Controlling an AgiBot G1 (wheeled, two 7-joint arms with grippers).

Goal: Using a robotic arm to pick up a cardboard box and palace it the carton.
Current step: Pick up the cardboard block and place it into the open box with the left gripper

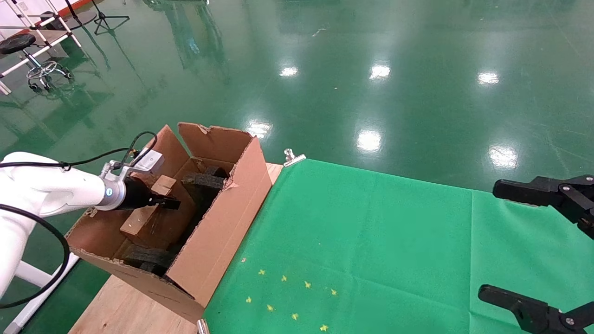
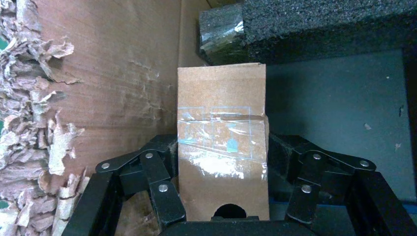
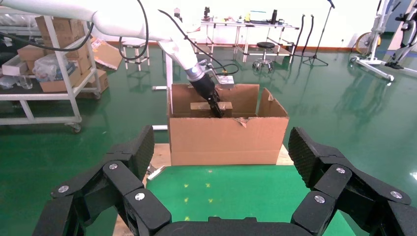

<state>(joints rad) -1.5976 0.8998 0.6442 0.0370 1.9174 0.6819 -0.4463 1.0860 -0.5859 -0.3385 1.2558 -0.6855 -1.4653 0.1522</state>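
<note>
A green cloth [image 1: 371, 241] covers most of the wooden desk [image 1: 125, 306], with small yellow star marks [image 1: 287, 297] scattered near its front edge. A metal clip [image 1: 293, 157] pins the cloth at the far corner. Around it lies a glossy green floor [image 1: 371, 69]; a black stool [image 1: 21, 44] and a white frame [image 1: 51, 28] stand far left.

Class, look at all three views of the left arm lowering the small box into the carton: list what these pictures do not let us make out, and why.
- Underside of the cardboard box: no view shows whether it rests on anything.
- Carton floor: head view, hidden by its near wall and black foam.
- Right gripper: head view, cut by the edge.
</note>
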